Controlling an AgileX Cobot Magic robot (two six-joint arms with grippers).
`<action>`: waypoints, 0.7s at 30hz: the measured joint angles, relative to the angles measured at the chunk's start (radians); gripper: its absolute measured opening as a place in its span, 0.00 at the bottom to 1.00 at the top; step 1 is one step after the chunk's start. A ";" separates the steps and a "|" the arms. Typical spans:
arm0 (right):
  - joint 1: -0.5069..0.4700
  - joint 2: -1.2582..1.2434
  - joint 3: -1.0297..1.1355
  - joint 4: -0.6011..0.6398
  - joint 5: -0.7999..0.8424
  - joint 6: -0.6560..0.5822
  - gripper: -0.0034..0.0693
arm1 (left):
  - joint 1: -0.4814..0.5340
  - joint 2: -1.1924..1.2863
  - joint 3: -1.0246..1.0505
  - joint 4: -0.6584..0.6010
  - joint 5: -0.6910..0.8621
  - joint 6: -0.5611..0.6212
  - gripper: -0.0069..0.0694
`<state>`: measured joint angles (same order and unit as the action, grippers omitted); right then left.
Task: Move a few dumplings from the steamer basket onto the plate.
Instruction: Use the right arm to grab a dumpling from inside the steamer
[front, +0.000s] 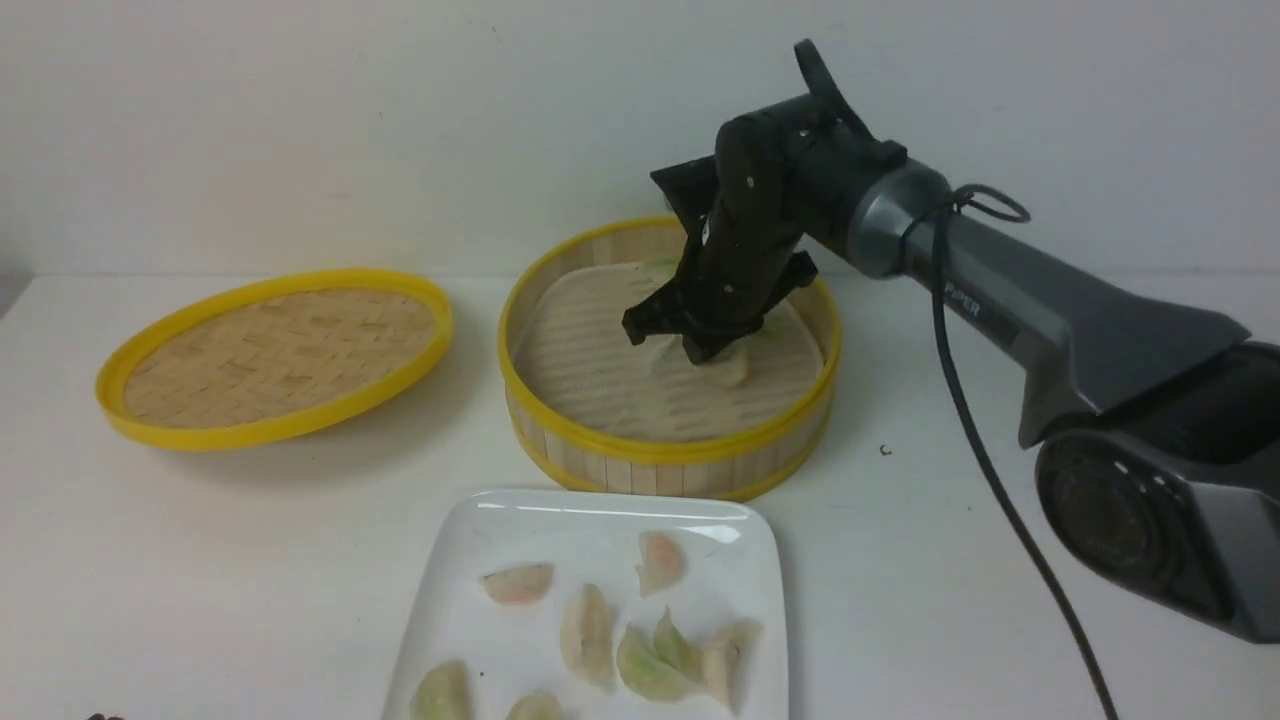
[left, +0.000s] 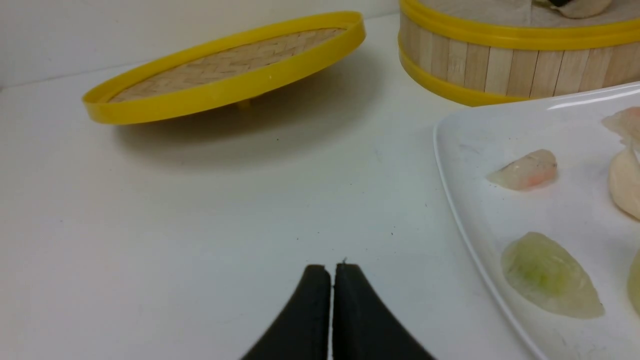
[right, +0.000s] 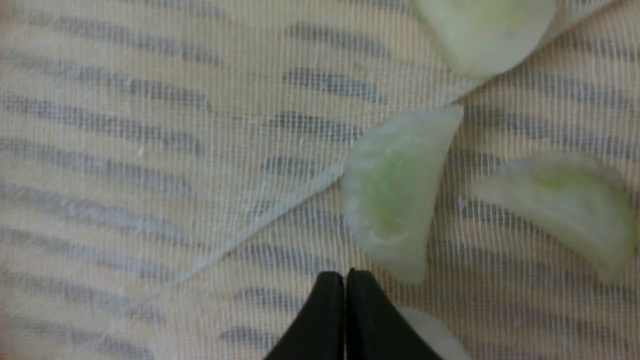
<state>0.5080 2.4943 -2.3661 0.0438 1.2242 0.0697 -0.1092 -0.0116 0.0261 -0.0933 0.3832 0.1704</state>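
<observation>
A white matte table (front: 200, 560) spreads wide — behind the table stands a bare off-white wall (front: 400, 120); soft, even light falls on the table, leaving pale shadows; a dark speck (front: 885, 450) marks the table's right part.

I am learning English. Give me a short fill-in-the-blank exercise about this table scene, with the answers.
The right gripper, inside the basket, has its jaws ____.
The lid lies to the basket's ____.
The plate's colour is ____.
Answers: shut; left; white.
</observation>
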 joint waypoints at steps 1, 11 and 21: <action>0.000 -0.013 0.001 0.003 0.010 -0.004 0.04 | 0.000 0.000 0.000 0.000 0.000 0.000 0.08; 0.000 -0.118 -0.001 0.014 0.021 -0.117 0.10 | 0.000 0.000 0.000 0.000 0.000 0.000 0.08; -0.002 0.008 -0.001 -0.112 0.023 -0.178 0.69 | 0.000 0.000 0.000 0.000 0.000 0.000 0.08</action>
<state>0.5062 2.5020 -2.3669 -0.0682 1.2472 -0.1085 -0.1092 -0.0116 0.0261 -0.0933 0.3832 0.1704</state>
